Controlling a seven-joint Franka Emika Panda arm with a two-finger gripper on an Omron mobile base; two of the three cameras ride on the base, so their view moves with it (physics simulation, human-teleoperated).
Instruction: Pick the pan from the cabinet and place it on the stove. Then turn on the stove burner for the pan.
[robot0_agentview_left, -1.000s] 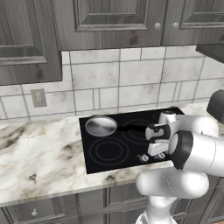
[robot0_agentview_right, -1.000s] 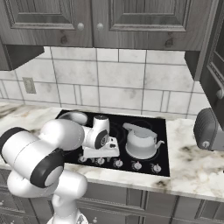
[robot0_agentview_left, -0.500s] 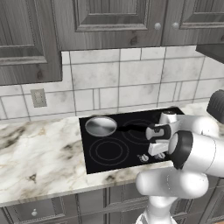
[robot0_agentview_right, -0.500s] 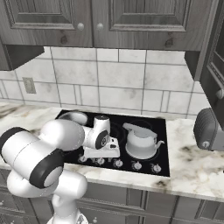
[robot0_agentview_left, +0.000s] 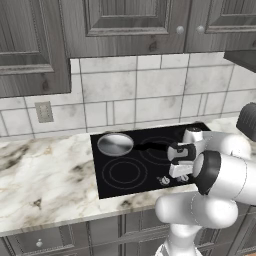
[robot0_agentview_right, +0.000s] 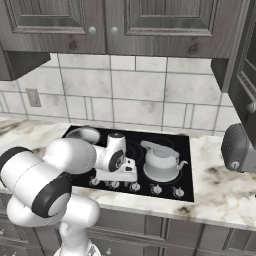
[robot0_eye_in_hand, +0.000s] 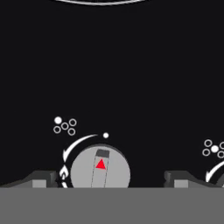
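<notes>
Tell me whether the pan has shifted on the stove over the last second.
No. The pan sits on the same rear left ring of the stove as before, handle pointing right, in the left base view.

A silver-white steel kettle (robot0_agentview_right: 161, 163) with a short spout stands upright on the right half of the cooktop. A dark grey toaster (robot0_agentview_right: 239, 148) sits on the white marble counter (robot0_agentview_left: 42, 182) further right. A grey wall socket (robot0_agentview_left: 44, 112) is set into the pale tiled backsplash (robot0_agentview_right: 135, 94) on the left.
</notes>
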